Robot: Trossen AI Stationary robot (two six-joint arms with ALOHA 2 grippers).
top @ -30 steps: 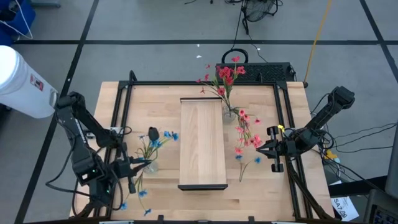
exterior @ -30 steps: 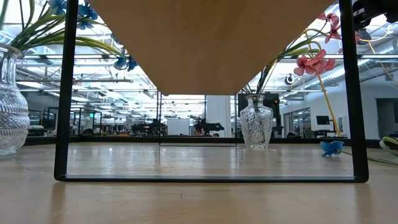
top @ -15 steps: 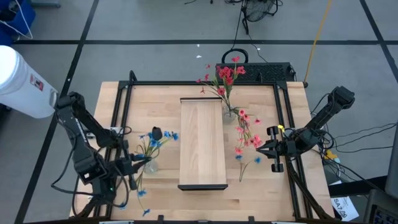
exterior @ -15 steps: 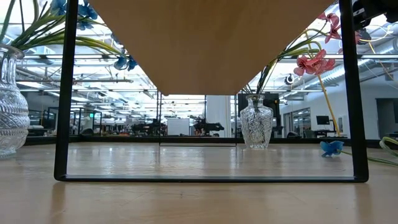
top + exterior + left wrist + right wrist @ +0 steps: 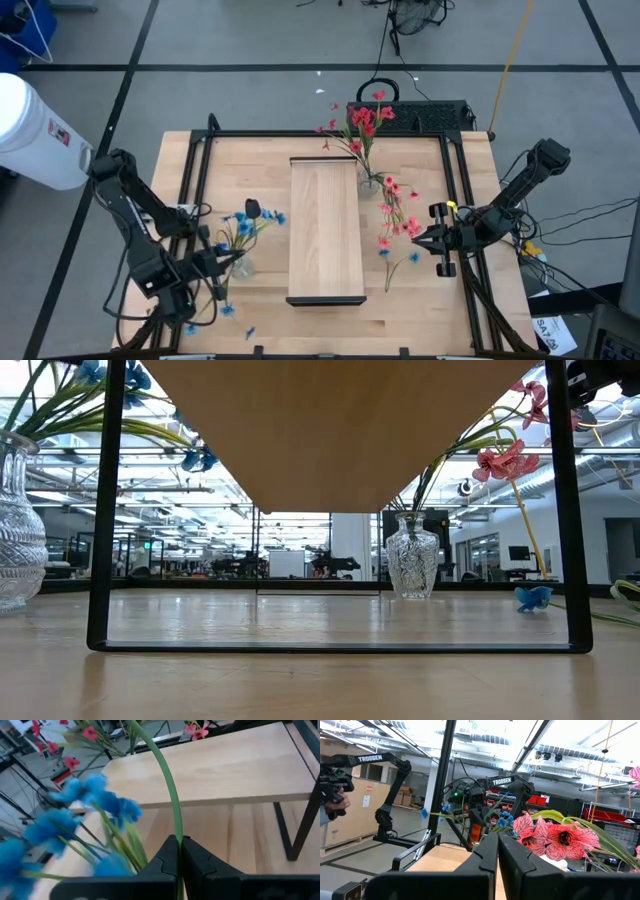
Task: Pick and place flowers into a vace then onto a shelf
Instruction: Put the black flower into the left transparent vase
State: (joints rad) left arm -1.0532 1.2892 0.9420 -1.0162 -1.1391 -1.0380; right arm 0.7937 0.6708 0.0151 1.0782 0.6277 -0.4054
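A blue-blossomed spray of flowers is held by my left gripper, which is shut on its green stem at the table's near left. It is right beside a glass vase that holds blue flowers. The pale wood shelf stands on dark legs in the table's middle. A second glass vase to the right of it holds red-pink flowers, and some of them lean toward my right gripper. That gripper is shut on nothing at the table's right. My left gripper pinches the thin green stem between its two fingertips. The fingers point toward the shelf, slanting a little down. Past the fingers the stem arches upward. Whether the spray's blossoms touch the table, I cannot tell.
A loose stem with a blue blossom lies on the table between the shelf and my right gripper. A black frame borders the tabletop. The shelf's dark legs stand near the left vase.
My left arm has sunk a little. It has carried the blue spray along, whose blossoms have shifted near the front edge. It has stayed shut.
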